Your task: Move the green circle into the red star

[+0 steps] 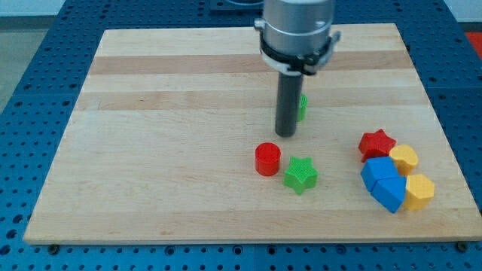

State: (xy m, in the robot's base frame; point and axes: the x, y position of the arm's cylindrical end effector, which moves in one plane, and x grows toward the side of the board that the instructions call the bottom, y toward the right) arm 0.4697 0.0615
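Note:
The green circle (303,107) sits near the board's middle, mostly hidden behind my rod; only its right edge shows. My tip (285,134) rests on the board just left of and below the green circle, close against it. The red star (376,143) lies at the view's right, well to the right of and below the green circle.
A red cylinder (267,159) and a green star (300,175) lie just below my tip. Two blue blocks (383,184) and two yellow blocks (404,158) (419,191) cluster against the red star at the right. The wooden board (151,150) ends close beyond them.

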